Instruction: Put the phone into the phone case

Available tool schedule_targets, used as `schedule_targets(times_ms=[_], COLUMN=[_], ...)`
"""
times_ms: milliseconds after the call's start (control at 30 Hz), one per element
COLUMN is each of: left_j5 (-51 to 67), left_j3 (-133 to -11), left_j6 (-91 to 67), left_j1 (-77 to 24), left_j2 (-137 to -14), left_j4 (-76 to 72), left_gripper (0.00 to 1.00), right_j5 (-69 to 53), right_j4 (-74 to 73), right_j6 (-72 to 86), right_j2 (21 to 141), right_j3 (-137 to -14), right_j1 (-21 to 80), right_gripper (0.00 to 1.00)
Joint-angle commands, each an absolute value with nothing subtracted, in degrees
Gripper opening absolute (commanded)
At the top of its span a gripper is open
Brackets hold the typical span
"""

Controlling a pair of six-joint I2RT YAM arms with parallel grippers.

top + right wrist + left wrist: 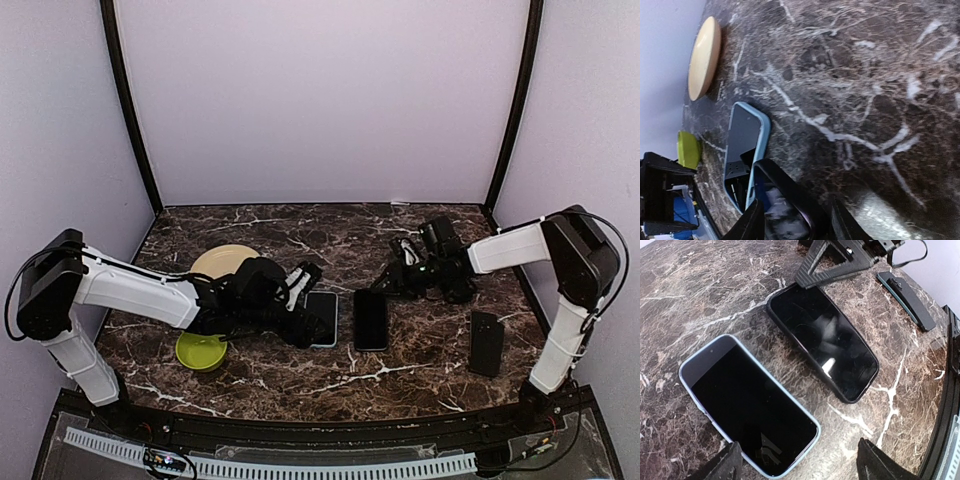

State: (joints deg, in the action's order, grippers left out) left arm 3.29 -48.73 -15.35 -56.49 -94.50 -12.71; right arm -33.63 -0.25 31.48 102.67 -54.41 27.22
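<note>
At the top view's centre the phone [371, 320] looked already seated in its black case [855, 397], so little seemed left; the left gripper [800, 455] gaped empty, the right gripper [797, 215] sat half open astride the phone's end.

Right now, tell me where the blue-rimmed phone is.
Top view: the blue-rimmed phone lies flat near the centre of the table, just left of the black phone, with the lime-green bowl farther left.

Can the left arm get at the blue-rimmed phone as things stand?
Probably yes: the left gripper hangs open close by the blue-rimmed phone, nothing lies on it, and the black phone sits apart.
</note>
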Motion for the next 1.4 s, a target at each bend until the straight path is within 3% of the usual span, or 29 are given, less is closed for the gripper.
schedule_targets(times_ms=[0, 167, 367, 533, 633, 700, 733, 900, 1100, 1367], left_j5=[2.12, 2.24, 2.52, 3.15, 2.92, 2.72, 2.59, 2.58, 3.16, 3.23], left_j3=[-50.45, -51.16, -51.42, -52.61, -52.46, -52.21, -52.16, -52.05, -52.49, -51.65], left_j6=[-13.51, -13.48, -13.47, -13.04, -12.78, -12.56, -12.48, -12.12, -11.54, -11.52], left_j1=[-56.26, -56.30, -56.26, -56.28, -56.25, -56.25, -56.25, -56.31, -56.27, -56.29], left_j2=[-93.87, -94.44, -95.01, -95.44, -94.81, -94.38, -94.30, -94.68, -95.26, -94.90], left_j4=[-10.12, -9.24, -9.31, -8.37, -8.12, -8.09, -7.98, -8.03, -7.23, -7.32], left_gripper=[0.81, 0.81, 0.81, 0.81, 0.81, 0.81, 0.81, 0.82, 0.82, 0.82], right_j5=[-19.11, -3.41, 1.55, 8.73, 18.72, 20.96, 22.68, 26.90, 31.75, 37.51], right_j4=[-12.55, -23.73, -21.34, -25.48, -31.59, -34.37, -35.76, -33.77, -35.03, -33.47], right_j6=[23.27, 19.24, 24.37, 22.99, 18.66, 16.13, 15.30, 8.93, 3.82, 0.44], right_j2=[101.62, 97.86, 93.95, 95.89, 94.83, 94.05, 94.13, 99.95, 112.11, 121.18], right_j3=[-60.37, -61.52, -54.49, -57.68, -62.76, -65.24, -66.24, -70.24, -80.04, -84.02], right_j1=[27.01, 30.76, 39.93, 42.14, 39.86, 35.77, 33.39, 27.34, 26.96, 24.74], right_gripper=[0.51, 0.55, 0.53, 0.54, 0.71, 0.97, 0.98, 0.98, 0.97, 0.70])
